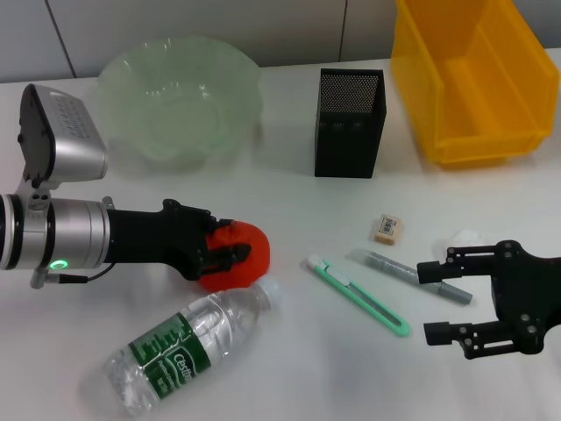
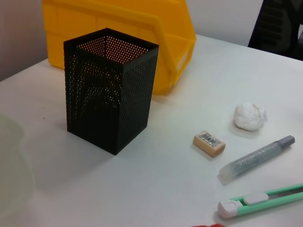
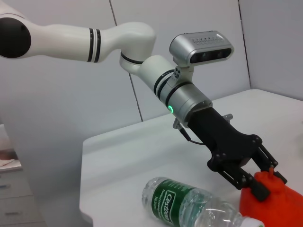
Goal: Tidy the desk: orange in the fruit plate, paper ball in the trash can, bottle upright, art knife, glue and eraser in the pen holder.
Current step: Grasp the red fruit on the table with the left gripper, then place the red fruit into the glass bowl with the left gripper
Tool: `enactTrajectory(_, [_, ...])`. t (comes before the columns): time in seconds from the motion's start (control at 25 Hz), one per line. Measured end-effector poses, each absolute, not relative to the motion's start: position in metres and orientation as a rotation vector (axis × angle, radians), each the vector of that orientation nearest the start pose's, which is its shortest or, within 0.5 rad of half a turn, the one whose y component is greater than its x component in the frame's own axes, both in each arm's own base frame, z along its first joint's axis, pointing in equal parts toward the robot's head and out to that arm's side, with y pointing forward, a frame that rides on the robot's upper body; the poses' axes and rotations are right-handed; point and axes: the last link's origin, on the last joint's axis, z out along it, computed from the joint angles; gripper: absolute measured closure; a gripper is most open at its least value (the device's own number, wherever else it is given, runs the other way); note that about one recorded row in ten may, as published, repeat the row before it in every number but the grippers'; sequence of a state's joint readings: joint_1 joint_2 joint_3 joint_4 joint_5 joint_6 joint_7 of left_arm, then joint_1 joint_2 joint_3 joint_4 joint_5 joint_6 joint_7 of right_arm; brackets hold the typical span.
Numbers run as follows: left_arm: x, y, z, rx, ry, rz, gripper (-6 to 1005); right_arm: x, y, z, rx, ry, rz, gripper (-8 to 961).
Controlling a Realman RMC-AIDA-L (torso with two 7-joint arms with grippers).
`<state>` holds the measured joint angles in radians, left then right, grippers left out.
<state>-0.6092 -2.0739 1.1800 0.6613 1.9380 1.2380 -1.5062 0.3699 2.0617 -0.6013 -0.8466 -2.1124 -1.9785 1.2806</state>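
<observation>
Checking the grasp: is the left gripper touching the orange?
Touching. Right wrist view shows the left gripper fingers pressed against the orange.

Left pincer [image 1: 235, 253] around orange [image 1: 238, 256]

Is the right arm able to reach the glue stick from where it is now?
Probably yes. The right gripper is open well above the glue stick, one finger overlapping its end. Nothing lies between; the art knife lies just beyond it.
</observation>
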Motion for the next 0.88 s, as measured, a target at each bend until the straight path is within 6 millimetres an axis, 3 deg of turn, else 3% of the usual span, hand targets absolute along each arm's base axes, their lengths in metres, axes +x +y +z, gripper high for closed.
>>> enactTrajectory(0.4, [-0.231,0.360,-0.056,-2.855,-0.516,-0.303,729,0.284,0.255,0.042,-2.929,0.443,0.741,228])
enactTrajectory(0.72, [-0.189,0.381,-0.007,-2.785,-0.446,-0.514,819,0.281,0.258,0.040,-2.934,0.426,0.743,227])
enactTrajectory(0.88, [-0.164,0.401,0.004,-2.725,-0.380,-0.525,855,0.280,0.260,0.040,-2.931,0.421,0.743,227])
